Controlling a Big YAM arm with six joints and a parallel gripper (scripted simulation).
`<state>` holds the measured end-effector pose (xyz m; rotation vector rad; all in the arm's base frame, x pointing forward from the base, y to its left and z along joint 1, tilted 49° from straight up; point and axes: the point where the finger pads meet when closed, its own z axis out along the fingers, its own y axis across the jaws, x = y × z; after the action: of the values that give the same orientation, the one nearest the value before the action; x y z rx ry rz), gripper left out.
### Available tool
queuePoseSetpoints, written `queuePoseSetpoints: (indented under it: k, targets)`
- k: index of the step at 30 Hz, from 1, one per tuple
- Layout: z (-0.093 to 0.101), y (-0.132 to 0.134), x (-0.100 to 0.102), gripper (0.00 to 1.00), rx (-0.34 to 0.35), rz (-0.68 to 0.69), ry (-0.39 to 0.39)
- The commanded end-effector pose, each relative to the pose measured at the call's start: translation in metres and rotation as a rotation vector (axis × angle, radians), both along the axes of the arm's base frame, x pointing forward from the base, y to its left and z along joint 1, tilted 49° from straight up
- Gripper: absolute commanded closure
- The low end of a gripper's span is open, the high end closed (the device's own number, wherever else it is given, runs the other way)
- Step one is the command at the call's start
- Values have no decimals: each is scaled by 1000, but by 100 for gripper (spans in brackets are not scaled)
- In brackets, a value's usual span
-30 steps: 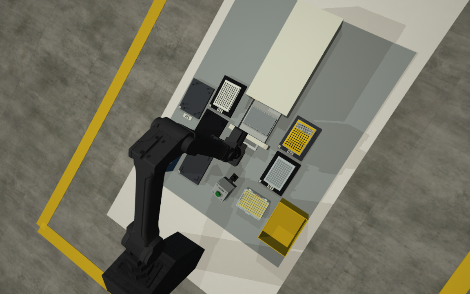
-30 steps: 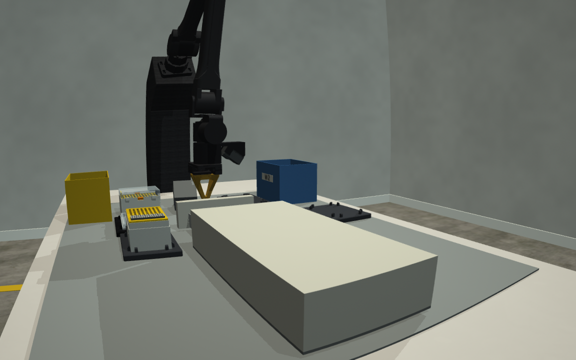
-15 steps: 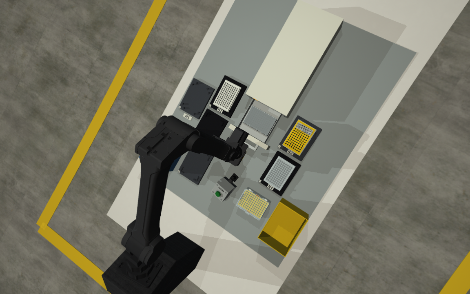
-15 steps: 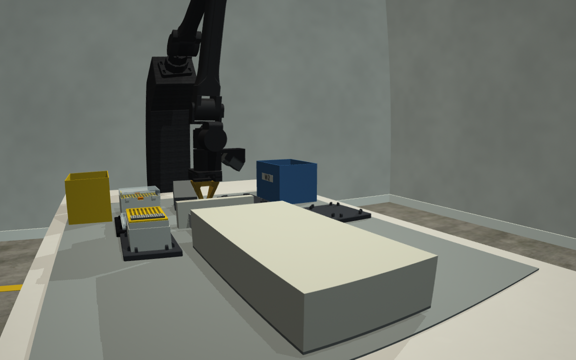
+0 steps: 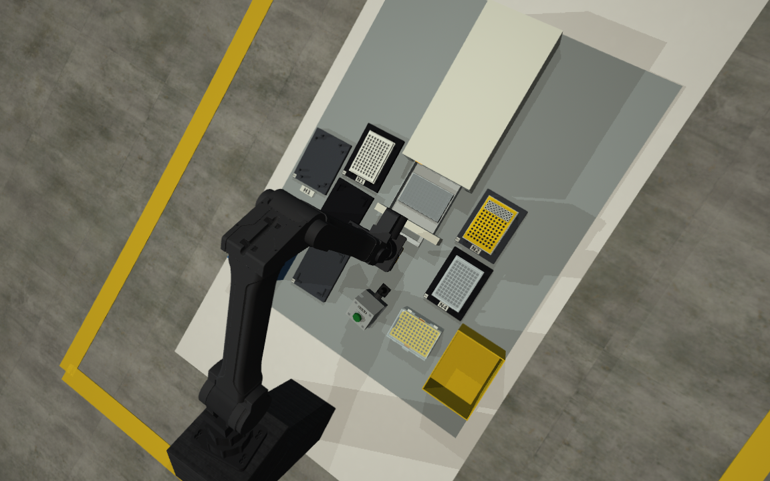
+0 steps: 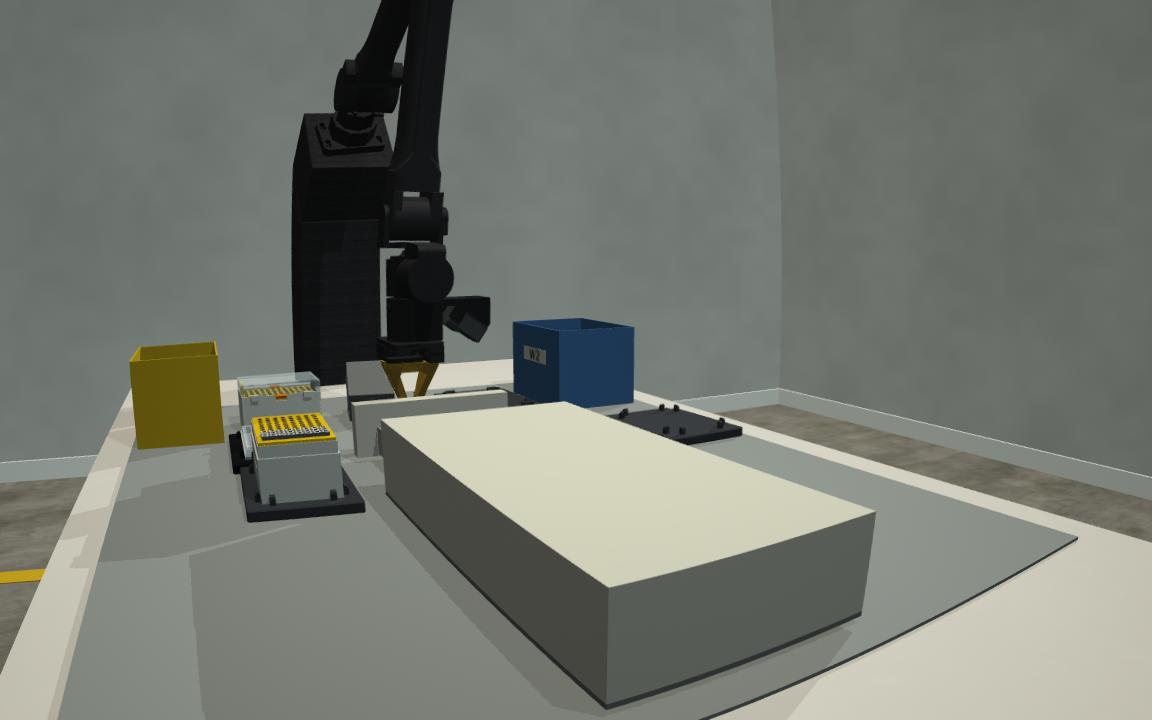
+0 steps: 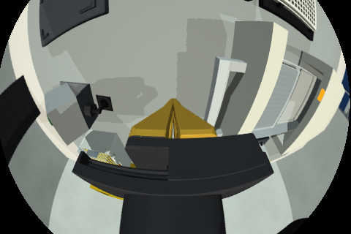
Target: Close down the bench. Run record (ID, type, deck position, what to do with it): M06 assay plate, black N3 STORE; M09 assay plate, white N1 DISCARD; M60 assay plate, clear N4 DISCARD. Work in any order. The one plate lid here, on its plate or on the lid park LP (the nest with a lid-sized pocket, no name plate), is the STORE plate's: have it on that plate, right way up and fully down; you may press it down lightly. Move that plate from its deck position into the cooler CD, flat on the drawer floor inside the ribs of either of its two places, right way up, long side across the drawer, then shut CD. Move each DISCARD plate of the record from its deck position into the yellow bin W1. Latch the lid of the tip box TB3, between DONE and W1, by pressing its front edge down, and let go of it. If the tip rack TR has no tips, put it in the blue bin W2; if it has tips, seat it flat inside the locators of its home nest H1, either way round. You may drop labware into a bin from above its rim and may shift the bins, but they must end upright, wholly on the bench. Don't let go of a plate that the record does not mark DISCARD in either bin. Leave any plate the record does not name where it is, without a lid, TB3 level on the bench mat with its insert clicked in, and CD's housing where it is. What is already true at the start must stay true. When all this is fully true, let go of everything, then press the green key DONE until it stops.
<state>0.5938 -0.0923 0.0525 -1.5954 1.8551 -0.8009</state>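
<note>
Wrist view: the gripper (image 7: 171, 114), clenched on nothing, hangs low beside the cooler drawer's front panel (image 7: 263, 73). That panel lies at two o'clock, its long axis running twelve to six; pushing toward three o'clock should shut it.

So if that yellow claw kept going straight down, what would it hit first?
Probably the grey mat. The shut gripper points down at bare mat just beside the open drawer's front, though depth is hard to judge.

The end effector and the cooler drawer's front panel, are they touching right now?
Cannot tell. In the exterior view the shut end effector dips behind the drawer front; the wrist view suggests bench between them, but no plain gap.
</note>
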Motion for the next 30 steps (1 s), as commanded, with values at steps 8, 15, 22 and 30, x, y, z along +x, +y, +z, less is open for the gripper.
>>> queuePoseSetpoints:
  k: [8, 15, 22, 30]
  targets:
    - [6, 1, 2, 100, 0, 0, -14]
    - [6, 1, 2, 100, 0, 0, -14]
    - [6, 1, 2, 100, 0, 0, -14]
    - [3, 5, 5, 100, 9, 0, 1]
